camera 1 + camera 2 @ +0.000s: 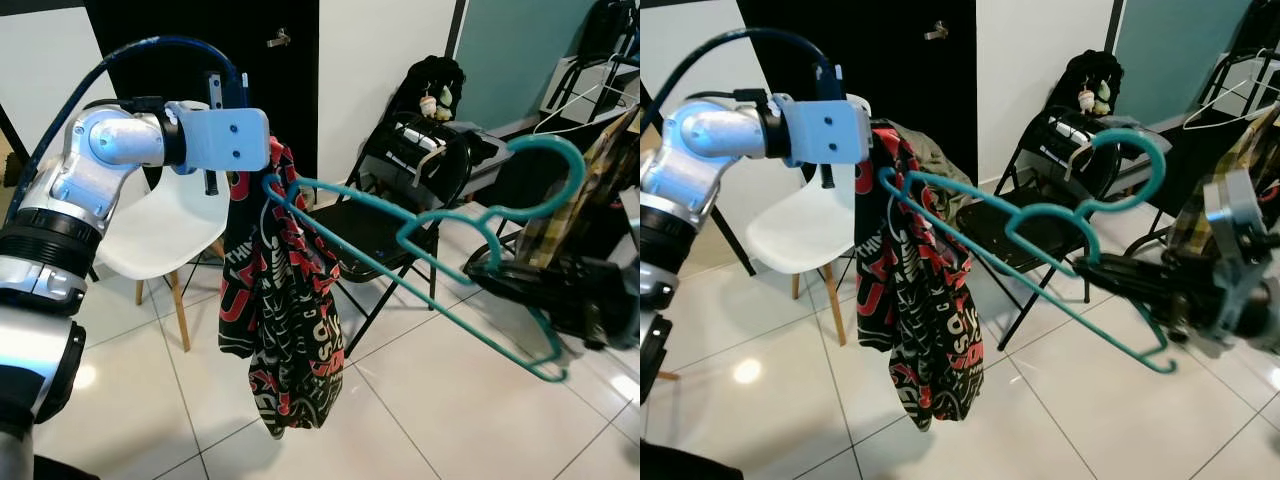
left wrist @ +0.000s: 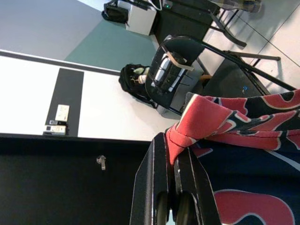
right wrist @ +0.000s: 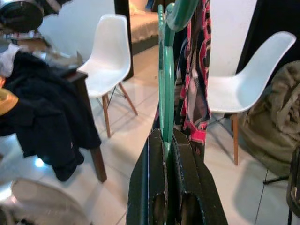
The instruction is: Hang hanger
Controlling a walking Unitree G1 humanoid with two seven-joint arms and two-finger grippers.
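A teal plastic hanger (image 1: 430,250) is held out level in front of me, its hook (image 1: 545,155) towards the right. My right gripper (image 3: 165,145) is shut on the hanger (image 3: 165,93) near its hook end. A black and red printed shirt (image 1: 280,320) hangs from my left gripper (image 2: 172,147), which is shut on its red collar (image 2: 201,124). The hanger's far tip (image 1: 275,185) is in front of the shirt near the collar. The shirt (image 1: 915,300) dangles above the tiled floor.
A white chair (image 1: 160,235) stands behind the shirt, in front of a dark door (image 1: 200,50). A black folding chair (image 1: 400,190) with a bag on it is at mid right. A clothes rack with garments (image 1: 590,190) is at the far right. Pale floor tiles (image 1: 430,400) lie below.
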